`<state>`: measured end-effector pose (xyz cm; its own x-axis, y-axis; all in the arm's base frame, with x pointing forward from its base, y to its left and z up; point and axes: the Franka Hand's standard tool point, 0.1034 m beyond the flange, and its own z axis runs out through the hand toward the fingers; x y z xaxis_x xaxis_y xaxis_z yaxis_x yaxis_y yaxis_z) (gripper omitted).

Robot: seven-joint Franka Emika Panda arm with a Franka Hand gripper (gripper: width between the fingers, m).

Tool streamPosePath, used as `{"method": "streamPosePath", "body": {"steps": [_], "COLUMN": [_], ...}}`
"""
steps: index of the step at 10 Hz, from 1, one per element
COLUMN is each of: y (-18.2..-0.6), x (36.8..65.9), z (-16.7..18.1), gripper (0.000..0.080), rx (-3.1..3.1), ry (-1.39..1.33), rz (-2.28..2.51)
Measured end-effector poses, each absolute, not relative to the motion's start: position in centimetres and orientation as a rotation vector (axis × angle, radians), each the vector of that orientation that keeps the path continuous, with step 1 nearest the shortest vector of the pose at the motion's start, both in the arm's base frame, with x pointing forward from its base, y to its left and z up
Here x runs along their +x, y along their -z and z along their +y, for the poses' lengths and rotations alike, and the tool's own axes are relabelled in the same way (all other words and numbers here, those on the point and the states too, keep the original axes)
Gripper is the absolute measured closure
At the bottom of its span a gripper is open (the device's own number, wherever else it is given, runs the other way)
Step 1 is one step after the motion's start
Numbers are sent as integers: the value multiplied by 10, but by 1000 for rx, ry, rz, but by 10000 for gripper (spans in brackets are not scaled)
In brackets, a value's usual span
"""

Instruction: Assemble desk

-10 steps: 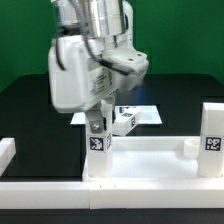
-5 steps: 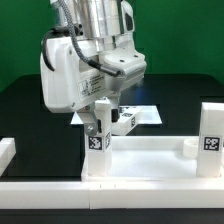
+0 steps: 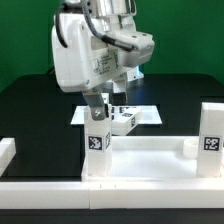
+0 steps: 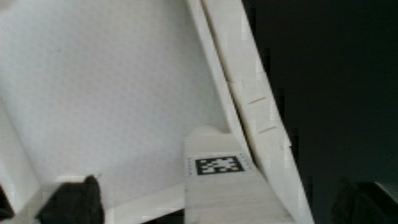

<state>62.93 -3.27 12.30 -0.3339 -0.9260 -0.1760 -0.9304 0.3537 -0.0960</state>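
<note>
Exterior view is showing the claw (image 3: pixel 99 104) hanging just above an upright leg (image 3: pixel 97 138), jaws standing wide and gripping nothing. In the wrist view one dark finger (image 4: pixel 73 199) is sitting well to the side of that leg's tagged top (image 4: pixel 221 160), not pressing on it.

The step in hand, as I am judging it, is seating this leg in a corner socket of the tabletop (image 3: pixel 150 160), with the claw between grips. To do it well, the claw should be coming straight down over the leg's axis, closing on two opposite flat faces and turning without leaning, so nothing is binding in the socket. When letting go it should be rising vertically, so no finger is nudging the leg sideways. Whether the leg is fully home I cannot tell.

The desk is lying at the front of the black bench (image 3: pixel 30 110), against the low white border wall (image 3: pixel 40 192). It is looking like plain white plastic: a flat rimmed tabletop with the square leg rising from its corner on the exterior view's left, carrying a black-and-white tag. A tagged post (image 3: pixel 212 125) is standing at the exterior view's right edge, probably a second leg. A loose leg (image 3: pixel 125 121) is lying on the marker board (image 3: pixel 150 113), just behind the upright one.
</note>
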Motion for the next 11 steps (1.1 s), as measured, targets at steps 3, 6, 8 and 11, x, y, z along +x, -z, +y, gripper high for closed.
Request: {"method": "streamPosePath", "body": {"steps": [3, 6, 8, 11], "y": [-123, -123, -121, -116], "x": [626, 602, 603, 596], "z": [-21, 16, 12, 14], "gripper": [151, 151, 151, 151], "rx": [-1793, -2012, -1997, -2003], "ry": [-25, -89, -87, -56], "rz": [2338, 2210, 2219, 2214]}}
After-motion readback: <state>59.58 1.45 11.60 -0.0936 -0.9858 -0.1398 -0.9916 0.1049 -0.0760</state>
